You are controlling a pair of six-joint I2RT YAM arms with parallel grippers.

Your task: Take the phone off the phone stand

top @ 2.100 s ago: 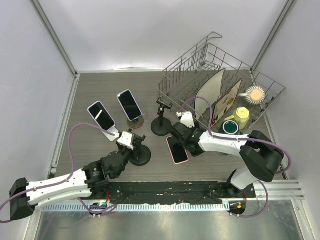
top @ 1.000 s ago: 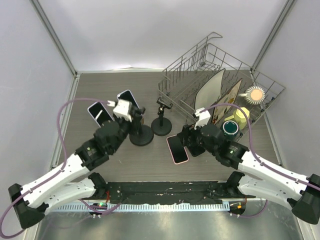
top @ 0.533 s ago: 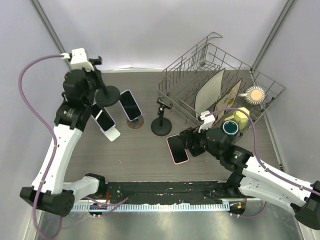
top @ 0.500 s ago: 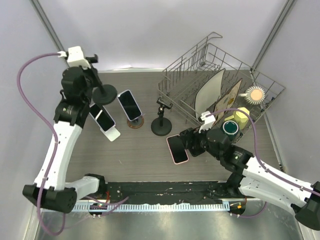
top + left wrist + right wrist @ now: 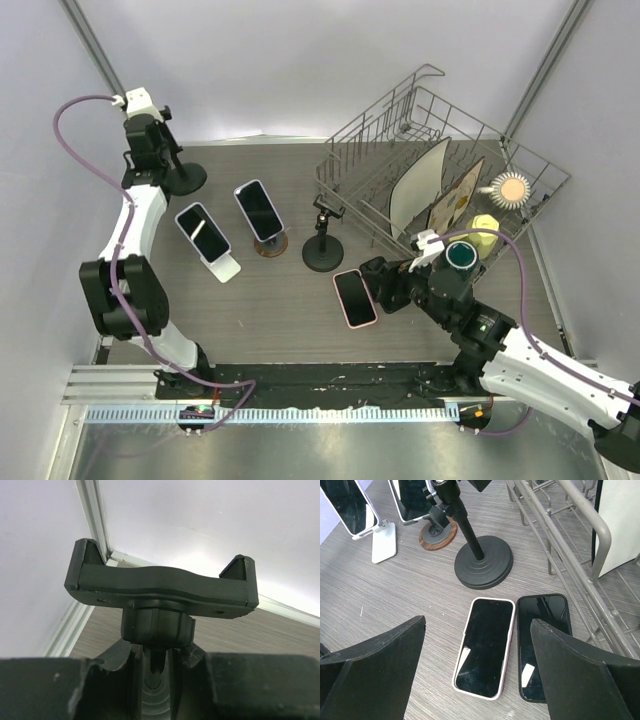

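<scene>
My left gripper (image 5: 163,168) is at the far back-left corner, shut on the stem of a black phone stand (image 5: 185,178). That stand's empty cradle (image 5: 160,587) fills the left wrist view above my fingers (image 5: 115,680). A pink-cased phone (image 5: 354,298) lies flat, screen up, on the table (image 5: 280,300). My right gripper (image 5: 479,630) hangs open over it, touching nothing. A black phone (image 5: 542,645) lies flat right beside the pink phone (image 5: 484,646).
Another empty black stand (image 5: 322,240) is just behind the flat phones. A phone on a white stand (image 5: 203,233) and a phone on a wood-based stand (image 5: 258,210) are left of centre. A wire dish rack (image 5: 440,130) with plates and cups takes up the back right.
My left arm has swung the black stand from the table's middle to the far back-left corner. My right gripper has opened wider and drawn back slightly from the pink phone.
</scene>
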